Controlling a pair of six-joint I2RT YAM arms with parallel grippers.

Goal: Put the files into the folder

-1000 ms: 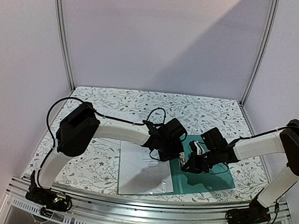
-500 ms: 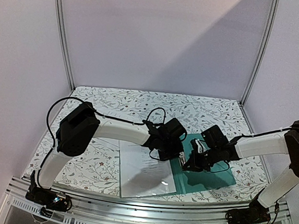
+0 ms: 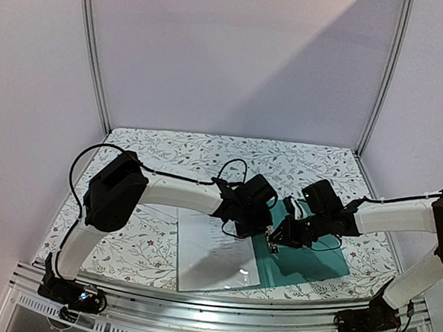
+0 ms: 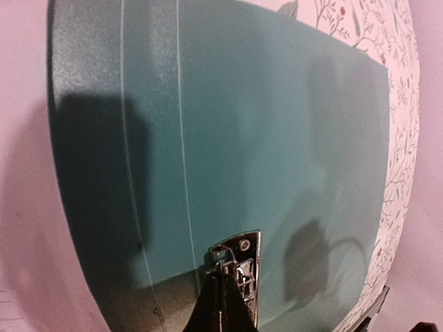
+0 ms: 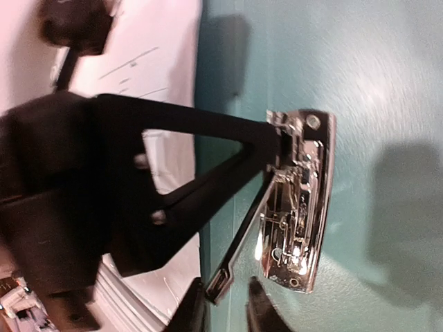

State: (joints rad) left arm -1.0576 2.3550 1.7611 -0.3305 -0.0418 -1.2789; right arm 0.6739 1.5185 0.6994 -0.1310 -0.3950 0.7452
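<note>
The folder (image 3: 311,265) lies flat on the table (image 3: 168,150), right of centre and near the front edge, teal inside face up. Its clip (image 5: 299,200) sits by the spine, bright metal against the green. From the clip a thin lever (image 5: 239,242) stands out, slanting away from the plate.

Left gripper (image 4: 223,283) is right on it: fingers pressed together, no gap, tips touching the top end of the clip. Whether they pinch a part of it or only press on it, I cannot tell.

Right gripper (image 5: 225,315) comes in from the other side, jaws a little apart. The free end of the lever sits just in front of that gap, close to one fingertip; contact there is not clear. Nothing is gripped.

The files (image 3: 213,258) lie flat on the left half of the open folder, white sheets with faint lines of print, their right edge beside the folder's spine.

From above, both arms reach in low over the middle of the table, the wrists nearly meeting above the clip.
</note>
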